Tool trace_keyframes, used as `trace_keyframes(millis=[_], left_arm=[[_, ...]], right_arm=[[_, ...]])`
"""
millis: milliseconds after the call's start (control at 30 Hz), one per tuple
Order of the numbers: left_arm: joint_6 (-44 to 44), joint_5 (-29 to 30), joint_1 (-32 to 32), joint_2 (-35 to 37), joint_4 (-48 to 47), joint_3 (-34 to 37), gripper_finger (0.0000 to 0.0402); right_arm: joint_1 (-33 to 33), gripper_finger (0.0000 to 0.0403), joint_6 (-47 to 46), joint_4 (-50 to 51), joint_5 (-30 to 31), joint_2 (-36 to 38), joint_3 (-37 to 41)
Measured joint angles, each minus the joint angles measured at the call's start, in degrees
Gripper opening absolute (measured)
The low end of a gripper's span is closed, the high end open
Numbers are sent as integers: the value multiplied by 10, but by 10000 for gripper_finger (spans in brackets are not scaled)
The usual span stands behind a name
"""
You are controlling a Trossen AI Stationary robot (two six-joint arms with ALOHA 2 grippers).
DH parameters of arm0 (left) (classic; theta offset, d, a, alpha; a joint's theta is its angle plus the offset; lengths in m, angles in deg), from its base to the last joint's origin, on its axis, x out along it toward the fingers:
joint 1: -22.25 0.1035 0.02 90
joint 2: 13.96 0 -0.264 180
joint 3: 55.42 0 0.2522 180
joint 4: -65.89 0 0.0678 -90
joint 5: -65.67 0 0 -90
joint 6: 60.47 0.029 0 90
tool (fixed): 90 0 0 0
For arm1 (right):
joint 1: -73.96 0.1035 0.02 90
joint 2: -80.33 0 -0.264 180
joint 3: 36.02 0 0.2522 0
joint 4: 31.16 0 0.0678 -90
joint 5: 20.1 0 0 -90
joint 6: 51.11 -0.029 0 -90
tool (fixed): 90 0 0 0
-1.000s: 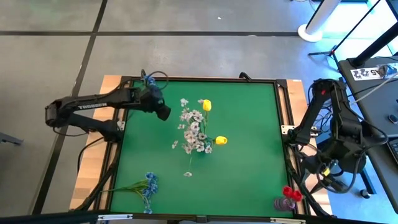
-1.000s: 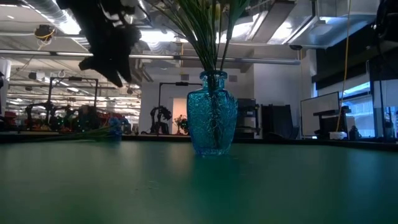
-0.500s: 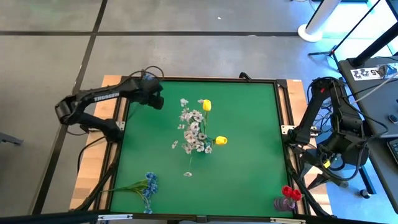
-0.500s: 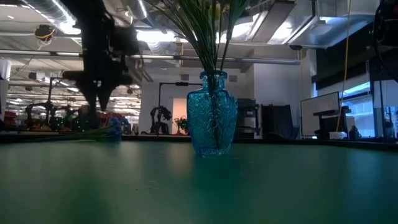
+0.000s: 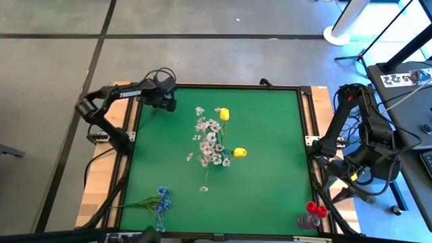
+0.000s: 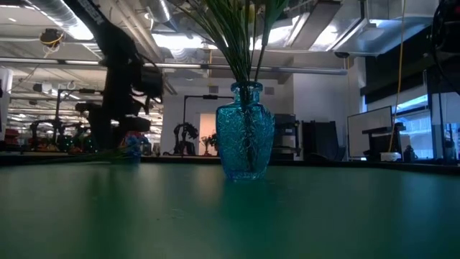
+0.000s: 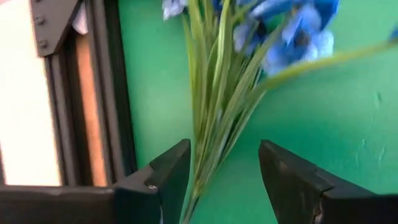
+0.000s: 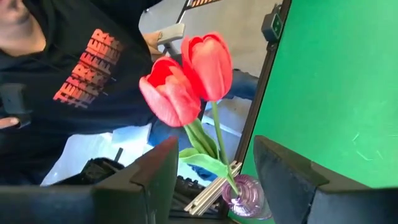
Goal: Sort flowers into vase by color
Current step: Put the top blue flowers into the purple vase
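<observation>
Now your left gripper (image 7: pixel 221 171) gapes wide above blue flowers (image 7: pixel 286 34) at the table's (image 5: pixel 270 182) near-left corner; right gripper (image 8: pixel 214 177), also wide, faces 2 red tulips (image 8: pixel 189 74) on the table

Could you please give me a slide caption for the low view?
Textured blue glass vase holding long green stems stands mid-table on the green mat.

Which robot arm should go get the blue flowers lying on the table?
Left. The blue flowers lie by the left edge of the table, on the side of the left gripper, which is open and points at them. The right gripper is off the table's right side, by the red tulips.
</observation>
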Motion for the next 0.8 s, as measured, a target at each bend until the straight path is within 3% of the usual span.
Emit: trace_keyframes(millis=[200, 367, 500, 667, 800], left_arm=[[12, -2, 18, -39, 40, 0, 199], [-5, -2, 25, -78, 42, -1, 188], [-5, 11, 14, -84, 46, -2, 136], [8, 34, -14, -44, 42, -3, 22], [13, 32, -51, 27, 43, -24, 16]], right_arm=[[0, 209, -8, 0, 17, 0, 0], [0, 209, -9, -2, 29, 0, 0], [-1, 209, -9, -6, 44, 0, 0], [-1, 209, 20, -41, 71, 0, -2], [-1, 209, 81, -44, 124, 0, -25]])
